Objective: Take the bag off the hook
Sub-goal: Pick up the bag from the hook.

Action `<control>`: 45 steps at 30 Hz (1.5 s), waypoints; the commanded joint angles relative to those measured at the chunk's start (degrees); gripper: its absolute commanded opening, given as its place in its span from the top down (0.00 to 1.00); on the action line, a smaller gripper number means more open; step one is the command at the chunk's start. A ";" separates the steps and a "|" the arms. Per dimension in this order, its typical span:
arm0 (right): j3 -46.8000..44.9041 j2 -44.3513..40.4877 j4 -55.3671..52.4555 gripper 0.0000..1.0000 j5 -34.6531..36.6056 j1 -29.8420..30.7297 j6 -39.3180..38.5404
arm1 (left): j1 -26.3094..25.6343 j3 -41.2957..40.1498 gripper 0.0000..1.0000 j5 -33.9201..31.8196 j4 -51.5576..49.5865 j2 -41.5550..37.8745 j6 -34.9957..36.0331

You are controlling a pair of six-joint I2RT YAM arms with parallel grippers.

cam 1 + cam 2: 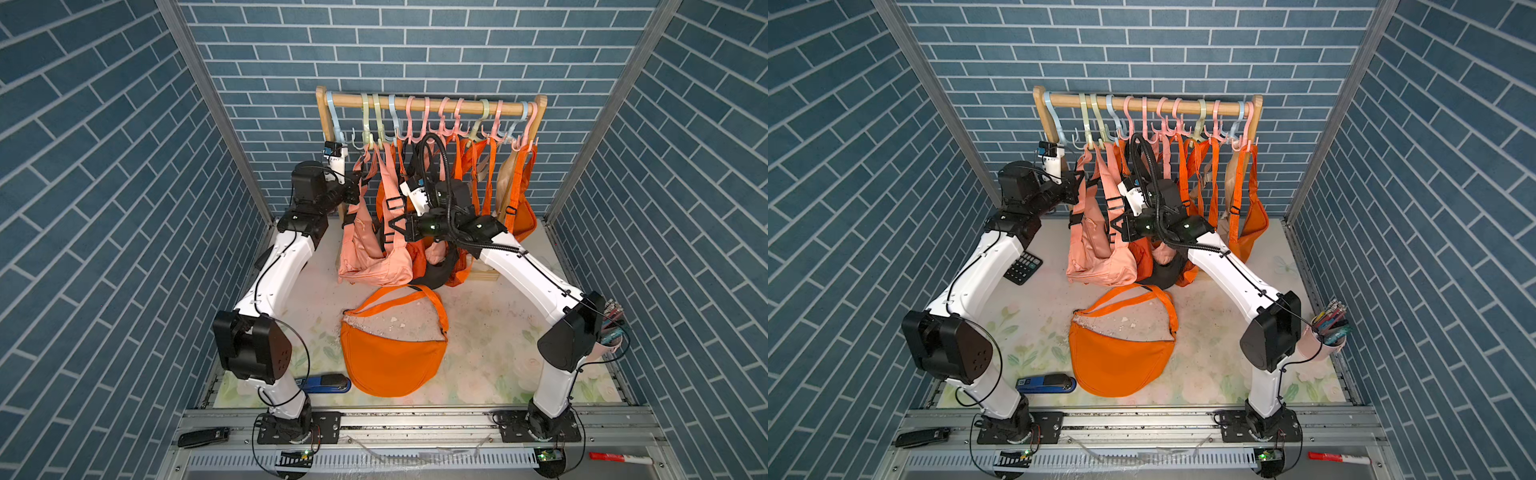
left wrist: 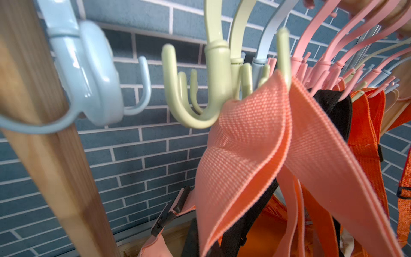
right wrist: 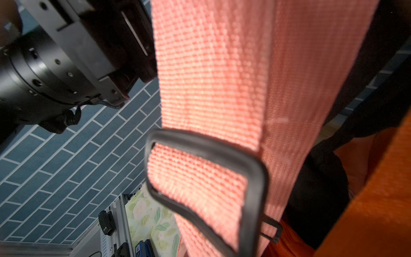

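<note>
I have both tools closed on the peach bag's (image 1: 374, 266) webbing. The left tool (image 1: 356, 189) is pinched together on the strap (image 2: 255, 124) just under the rack, and the right tool (image 1: 398, 227) is shut lower down on the same strap, beside its black buckle (image 3: 251, 173). The bag hangs from the green hook (image 2: 213, 106) toward the 11 o'clock end of the wooden rail (image 1: 432, 104), with its body sagging onto the counter (image 1: 490, 332) below. None of it is off yet.

My main worry is the hook's upturned tip. The strap sits deep in the curve, so unless I raise the webbing over that tip first, any pull toward 6 o'clock will drag the hook along the rail. It could also tilt the whole rack toward me.

The hook looks free to swing, so it may simply follow my lift and keep the strap seated.

With two grips on one strap, opposing pulls could make the webbing slide through a tool.

A black strap (image 2: 333, 106) lies close against the peach one at its 3 o'clock side, and it could snag and come along.

The orange bag (image 1: 390, 357) lies on the counter at 6 o'clock of the rack, right where a dropped bag would land.
</note>
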 commanded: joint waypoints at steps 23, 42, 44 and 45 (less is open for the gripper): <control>17.98 8.78 -0.22 1.00 -3.60 -4.27 2.07 | 2.15 29.62 1.00 -5.62 -12.91 8.50 2.85; -1.86 -12.88 1.32 1.00 -1.02 -3.61 -3.64 | 1.48 14.10 1.00 -5.10 -10.42 -12.56 5.12; -5.42 -16.47 1.21 1.00 -0.76 -3.11 -4.98 | 0.97 10.50 1.00 -4.08 -10.18 -15.82 5.09; -7.10 -18.00 1.50 1.00 -0.35 -2.84 -5.59 | 0.67 8.92 1.00 -3.65 -10.03 -17.10 5.16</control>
